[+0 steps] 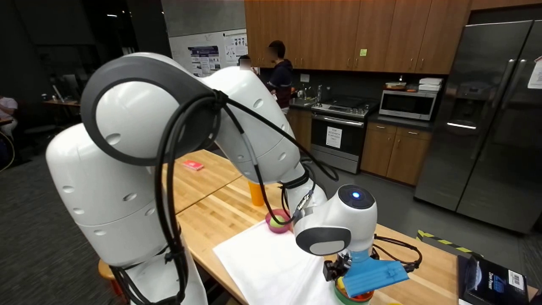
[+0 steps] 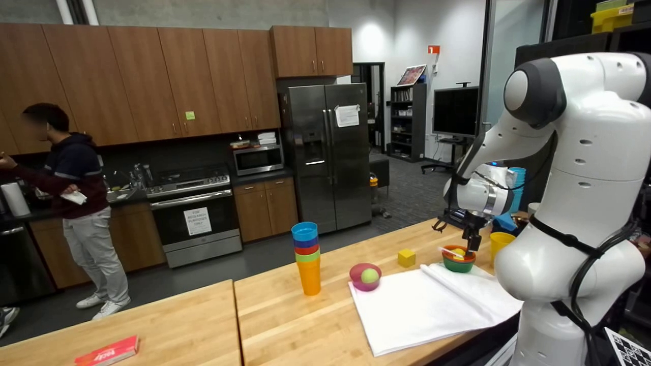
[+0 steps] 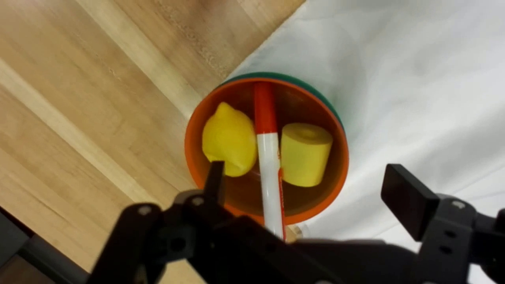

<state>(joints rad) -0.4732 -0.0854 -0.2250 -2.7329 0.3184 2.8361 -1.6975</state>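
Black two-fingered pincer [image 3: 304,181]: spread wide, nothing pinched; in the wrist view one finger overlaps the rim of the orange round bowl [image 3: 298,102] at 8 o'clock, the other hangs beyond it between 3 and 4. Whether the first touches, I cannot tell; a descent this off-centre could tip the bowl.
White red-capped plastic marker [image 3: 269,165]: lies across that bowl, cap at 12 o'clock, white end over the rim at 6, partly hidden by the pincer. A brush against the jutting end could lever it out.
Yellow lemon [image 3: 229,140]: in the bowl, between 9 and 10 o'clock; its rounded sides could roll under an uneven squeeze.
Pale-yellow cylinder [image 3: 306,159]: in the bowl at 3 o'clock, close beside the marker; gripping one could snag both.
Green round bowl [image 2: 459,266]: nested beneath the orange one; a loose fit might allow twisting.
White fabric cloth [image 3: 414,90]: wrinkled, under the bowls' 2 o'clock side; a tug could drag them along the wooden bench [image 3: 98,98].
Yellow plastic cup [image 2: 501,246]: in an exterior view, near the bowls, between 2 and 3 o'clock; a sideways swing could topple it.
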